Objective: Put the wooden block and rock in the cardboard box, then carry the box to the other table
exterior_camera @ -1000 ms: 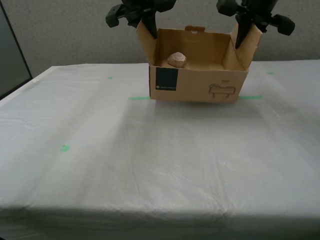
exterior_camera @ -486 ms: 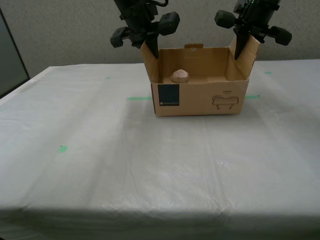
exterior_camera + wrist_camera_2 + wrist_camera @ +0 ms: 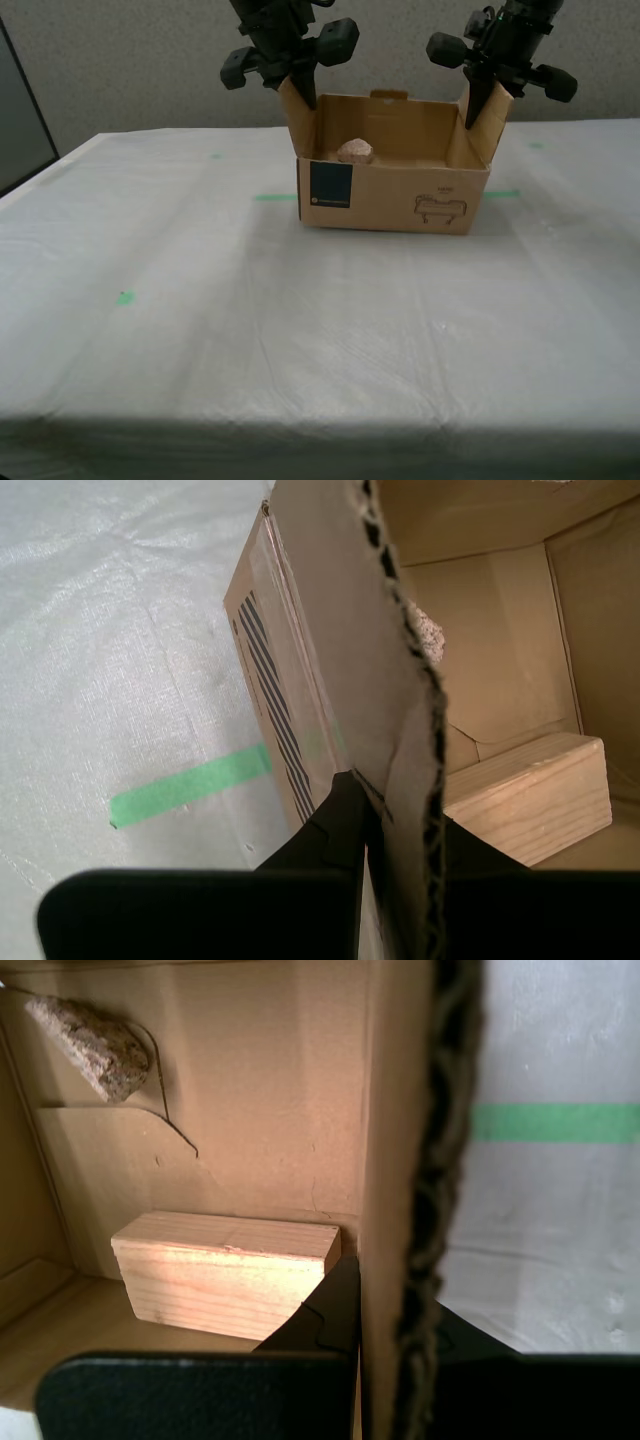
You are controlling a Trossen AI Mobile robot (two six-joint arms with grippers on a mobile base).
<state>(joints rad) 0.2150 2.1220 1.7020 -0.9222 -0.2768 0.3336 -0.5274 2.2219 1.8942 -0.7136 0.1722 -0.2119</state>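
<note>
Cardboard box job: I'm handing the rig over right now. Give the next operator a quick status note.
My first gripper: jaws shut on one side flap of the cardboard box.
My second gripper: jaws shut on the opposite flap.
The wooden block and the rock lie inside the box, apart from each other.
The box is on or just above the whitish table, across its green tape line; contact is unclear.
Done: loading and the carry, it seems.
Left: confirm the box is down, open both jaws, back off.

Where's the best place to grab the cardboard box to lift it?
Probably the cardboard box by its two upright side flaps, from above, one gripper per flap. They stand clear of the walls and sit opposite each other, which should keep it level.
</note>
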